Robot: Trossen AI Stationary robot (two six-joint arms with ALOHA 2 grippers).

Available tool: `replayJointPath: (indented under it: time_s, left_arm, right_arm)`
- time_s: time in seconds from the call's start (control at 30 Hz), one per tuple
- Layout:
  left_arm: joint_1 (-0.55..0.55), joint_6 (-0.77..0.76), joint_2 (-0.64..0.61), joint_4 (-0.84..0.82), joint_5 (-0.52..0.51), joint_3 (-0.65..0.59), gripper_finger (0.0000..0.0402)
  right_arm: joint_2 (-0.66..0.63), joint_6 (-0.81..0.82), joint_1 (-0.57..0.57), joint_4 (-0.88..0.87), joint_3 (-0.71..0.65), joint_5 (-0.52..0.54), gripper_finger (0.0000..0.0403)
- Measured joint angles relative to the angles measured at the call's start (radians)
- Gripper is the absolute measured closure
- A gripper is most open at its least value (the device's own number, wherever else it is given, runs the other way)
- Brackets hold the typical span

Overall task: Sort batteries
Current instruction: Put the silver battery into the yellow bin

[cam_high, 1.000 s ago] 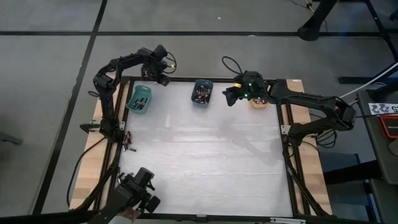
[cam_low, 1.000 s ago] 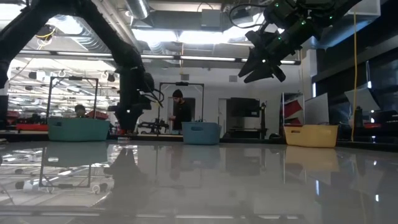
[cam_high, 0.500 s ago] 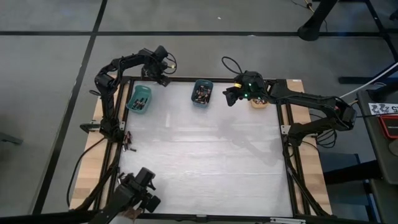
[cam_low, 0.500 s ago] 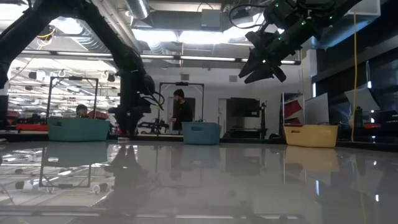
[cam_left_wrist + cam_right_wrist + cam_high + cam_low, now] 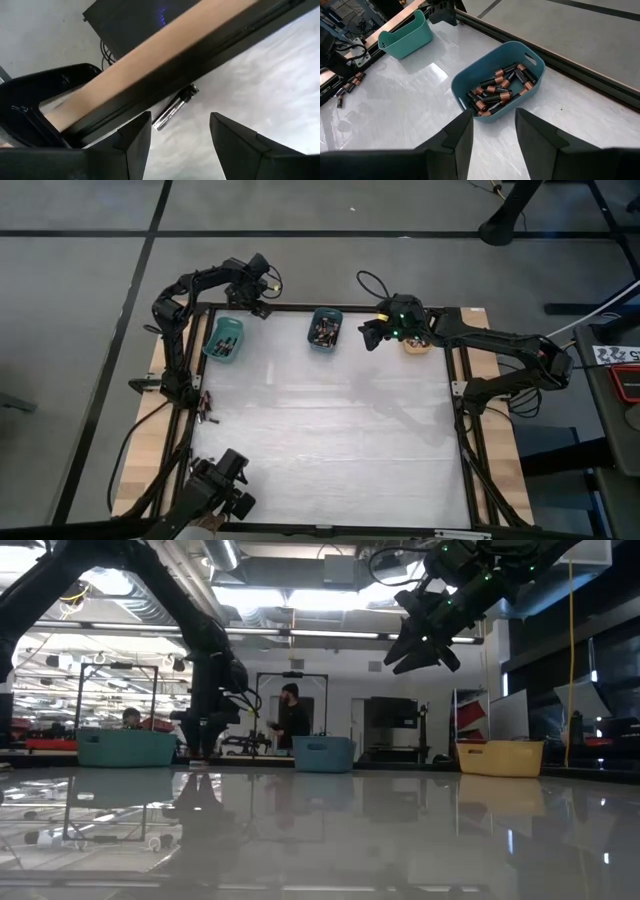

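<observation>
Several batteries (image 5: 496, 91), dark with coppery bands, lie in the blue bin (image 5: 325, 328) at the table's far edge. A few more lie in the teal bin (image 5: 223, 340) to its left. One lone battery (image 5: 174, 107) lies flat on the table beside the far frame rail. My left gripper (image 5: 180, 137) points down over it, open, with nothing between its fingers. In the high view this gripper (image 5: 262, 307) is at the far left corner. My right gripper (image 5: 368, 335) hangs high and open, right of the blue bin, tipped toward it.
A yellow bin (image 5: 415, 343) stands at the far right behind my right gripper. A few loose batteries (image 5: 347, 85) lie by the table's left rail. The black frame rail (image 5: 200, 60) runs close to my left gripper. A person (image 5: 290, 720) stands in the room behind.
</observation>
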Motion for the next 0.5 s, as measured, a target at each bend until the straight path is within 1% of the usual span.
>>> replayJointPath:
  time_s: [0.37, 0.5]
  left_arm:
    - [0.012, 0.002, 0.072, -0.028, 0.009, 0.005, 0.0210]
    - [-0.001, 0.042, 0.076, -0.028, 0.021, 0.004, 0.0210]
  right_arm:
    - [0.000, 0.006, 0.000, 0.000, 0.000, 0.000, 0.0256]
    - [0.000, 0.007, 0.000, -0.001, 0.000, 0.001, 0.0256]
